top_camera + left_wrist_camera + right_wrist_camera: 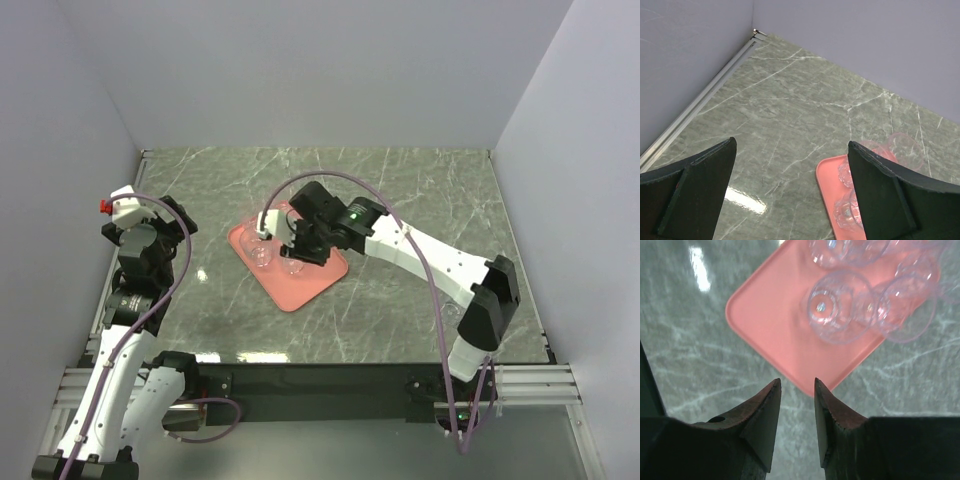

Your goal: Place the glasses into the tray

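Green marble table is filling the middle of the top view. Salmon-pink tray is lying angled at frame centre. Left gripper is hanging at far left of the top view, fingers spread wide, holding nothing. Right gripper is hovering by the tray's edge, jaws nearly together with a narrow gap, holding nothing. Clear glasses are standing clustered in the tray, upper right of the right wrist view.

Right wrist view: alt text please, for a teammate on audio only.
A salmon-pink tray seen from above holds several clear glasses clustered toward the upper right, on a grey-green marble table. At the bottom, the right gripper shows two dark fingers slightly apart with nothing between them, close to the tray's lower edge.
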{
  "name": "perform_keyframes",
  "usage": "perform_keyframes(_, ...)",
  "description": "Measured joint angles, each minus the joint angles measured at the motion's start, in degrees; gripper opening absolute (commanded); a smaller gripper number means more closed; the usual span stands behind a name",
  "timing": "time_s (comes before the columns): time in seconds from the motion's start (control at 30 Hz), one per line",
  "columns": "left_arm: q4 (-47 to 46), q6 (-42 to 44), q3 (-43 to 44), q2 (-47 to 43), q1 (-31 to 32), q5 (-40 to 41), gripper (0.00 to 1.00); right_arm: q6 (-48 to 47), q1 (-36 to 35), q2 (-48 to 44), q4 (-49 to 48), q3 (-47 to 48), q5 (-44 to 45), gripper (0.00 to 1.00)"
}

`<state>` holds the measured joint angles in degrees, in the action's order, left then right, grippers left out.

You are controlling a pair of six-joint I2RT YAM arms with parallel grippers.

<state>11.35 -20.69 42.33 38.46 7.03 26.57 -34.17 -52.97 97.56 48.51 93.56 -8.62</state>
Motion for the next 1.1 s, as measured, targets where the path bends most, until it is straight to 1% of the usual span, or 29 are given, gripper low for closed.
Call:
perform_keyframes(0.1, 0.0, 0.0, 0.0, 0.0, 0.0, -0.4, 0.99, -0.4, 1.2, -2.2, 0.6, -3.6, -0.1, 0.40)
perform_keyframes(0.17, 0.0, 0.0, 0.0, 0.0, 0.0, -0.7, 0.99, -0.6, 3.5, -3.7, 1.0, -5.7, -0.7, 0.40)
perform_keyframes(0.27, 0.0, 0.0, 0.0, 0.0, 0.0, -1.2, 1.00, -0.7, 9.9, -6.8, 1.3, -8.4, -2.8, 0.40)
perform_keyframes(0.47, -0.4, 0.0, 0.0, 0.0, 0.0, -1.8, 0.99, -2.1, 26.3, -18.0, 1.8, -16.8, -6.7, 0.41)
perform_keyframes(0.6, -0.4, 0.0, 0.0, 0.0, 0.0, -2.2, 0.99, -4.6, 32.2, -23.9, 3.4, -23.3, -8.2, 0.43)
perform_keyframes(0.7, -0.4, 0.0, 0.0, 0.1, 0.0, -2.5, 0.99, -7.1, 36.0, -26.7, 4.9, -27.9, -8.4, 0.44)
perform_keyframes(0.8, -0.4, 0.0, 0.0, 0.0, 0.0, -2.8, 0.99, -10.6, 42.1, -27.7, 7.0, -30.7, -8.8, 0.44)
perform_keyframes(0.93, -0.4, 0.0, 0.0, 0.0, 0.0, -2.8, 0.99, -15.6, 50.7, -27.8, 9.4, -32.2, -8.4, 0.44)
perform_keyframes(1.1, -0.4, 0.0, 0.0, 0.0, 0.0, -3.3, 0.99, -21.9, 56.8, -27.9, 12.7, -32.4, -8.3, 0.44)
